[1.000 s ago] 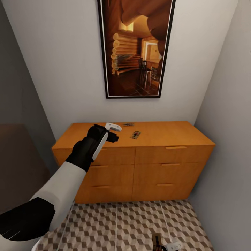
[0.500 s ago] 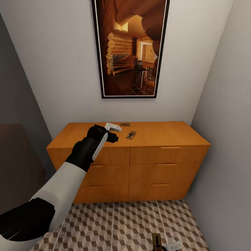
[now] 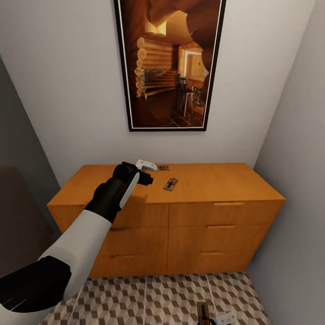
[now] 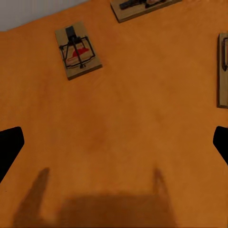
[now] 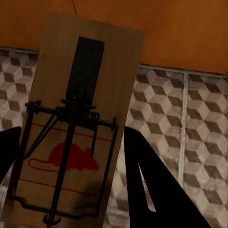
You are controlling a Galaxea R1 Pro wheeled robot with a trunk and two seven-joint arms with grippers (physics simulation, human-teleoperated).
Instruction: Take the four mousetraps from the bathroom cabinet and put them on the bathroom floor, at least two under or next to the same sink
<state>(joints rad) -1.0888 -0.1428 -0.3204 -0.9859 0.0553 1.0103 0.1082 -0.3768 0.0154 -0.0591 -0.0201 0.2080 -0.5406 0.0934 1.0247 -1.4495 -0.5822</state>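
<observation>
The orange-brown cabinet (image 3: 203, 212) stands against the wall under a framed picture. Two mousetraps (image 3: 170, 184) (image 3: 163, 167) lie on its flat top in the head view. My left gripper (image 3: 150, 171) hovers over the top just left of them, open. The left wrist view looks down on the cabinet top (image 4: 133, 133) with three mousetraps (image 4: 77, 50) (image 4: 142, 5) (image 4: 222, 69) beyond the spread fingertips (image 4: 9, 147). My right gripper (image 5: 71, 142) hangs low over the cube-patterned bathroom floor (image 5: 190, 123), shut on another mousetrap (image 5: 78, 128), also visible in the head view as a mousetrap (image 3: 202, 312).
Grey walls close in on both sides of the cabinet, the right wall (image 3: 298, 180) nearest. A tall framed picture (image 3: 169, 67) hangs above. Patterned floor tiles (image 3: 153, 298) stretch in front of the drawers.
The whole view has shifted: the cabinet sits lower and looks a little larger, so the camera has moved closer. Both arms keep their poses, and the right gripper still holds its mousetrap.
</observation>
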